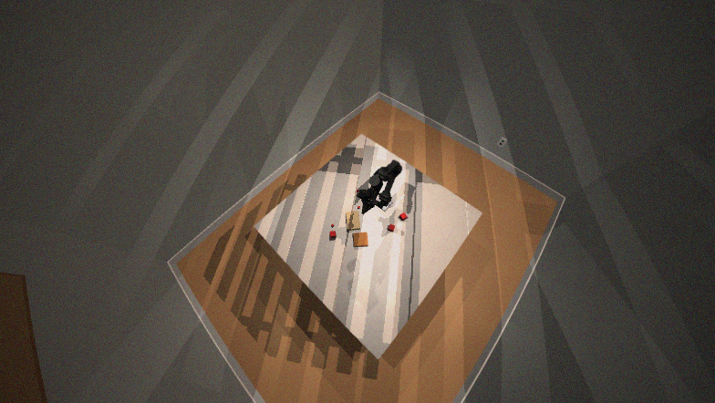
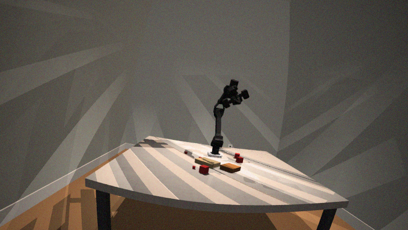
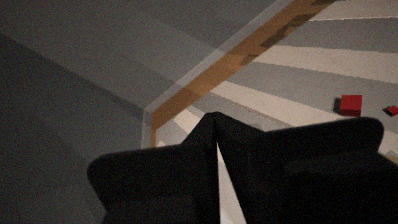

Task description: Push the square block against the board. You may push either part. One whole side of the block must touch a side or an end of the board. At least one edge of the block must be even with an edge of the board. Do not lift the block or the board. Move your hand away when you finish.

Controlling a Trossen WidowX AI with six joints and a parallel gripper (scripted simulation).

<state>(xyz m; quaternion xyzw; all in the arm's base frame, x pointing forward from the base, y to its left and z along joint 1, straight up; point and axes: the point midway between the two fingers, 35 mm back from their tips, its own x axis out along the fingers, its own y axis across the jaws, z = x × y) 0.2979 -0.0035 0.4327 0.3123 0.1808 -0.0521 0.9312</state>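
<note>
The orange square block (image 1: 360, 240) (image 2: 230, 167) lies flat on the table. The pale yellow board (image 1: 352, 220) (image 2: 207, 162) lies flat beside it, its near end close to the block. In the top view a narrow gap shows between them, and the block sits offset to the right of the board. My gripper (image 1: 364, 211) (image 2: 236, 100) (image 3: 212, 118) is shut and empty, raised high above the table. In the top view its tips show just above and right of the board. Neither block nor board can be made out clearly in the wrist view.
Two red cubes (image 1: 403, 216) (image 2: 239, 160) lie to the right of the board. Another red cube (image 1: 332, 233) (image 2: 204, 169) lies left of the block, with a tiny red cube (image 1: 332, 225) (image 2: 193, 167) near it. More tiny red cubes lie near the arm. The table (image 1: 440, 210) (image 2: 257, 196) carries striped shadows.
</note>
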